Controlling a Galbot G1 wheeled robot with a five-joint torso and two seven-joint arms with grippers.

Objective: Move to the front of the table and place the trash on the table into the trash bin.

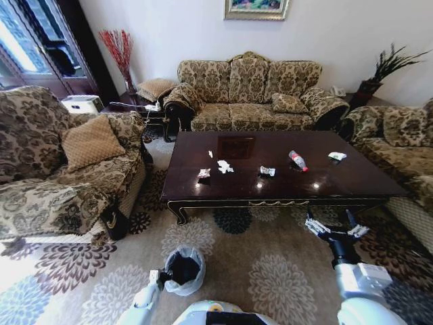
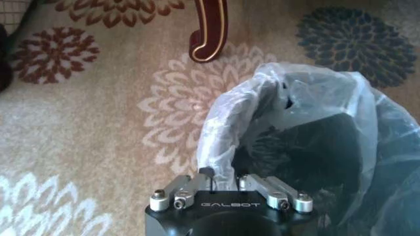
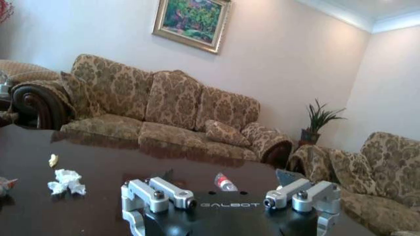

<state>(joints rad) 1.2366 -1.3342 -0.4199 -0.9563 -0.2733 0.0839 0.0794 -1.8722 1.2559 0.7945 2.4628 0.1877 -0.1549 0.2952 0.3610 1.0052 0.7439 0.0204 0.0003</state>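
Glossy dark brown wood tops the low rectangular table [image 1: 318, 181], its front edge trimmed in gold; it stands on a beige carpet [image 1: 270, 261] patterned with large floral medallions. On the tabletop the trash is scattered: a crumpled white paper [image 1: 224, 166] left of the centre, a shiny wrapper [image 1: 203, 174] just beside it at 8 o'clock, another wrapper [image 1: 267, 171] toward 3 o'clock, a small clear bottle [image 1: 298, 160] with a red label lying on its side farther right, and a pale scrap [image 1: 337, 156] near the right end.

At 7 o'clock from the table, on the carpet close to the robot, sits the round black trash bin [image 1: 183, 269], lined with a translucent, ruffled bluish-white bag [image 2: 308, 113]. The left gripper [image 2: 225, 183] pinches the bag's rim between its nearly closed jaws. The right gripper [image 1: 336, 225] hangs over the carpet just before the table's front edge, at 5 o'clock from the bottle, jaws spread wide and empty.

Floral brocade sofas [image 1: 250, 95] ring the table at 9, 12 and 3 o'clock, and a framed painting [image 3: 190, 22] hangs on the pale wall.
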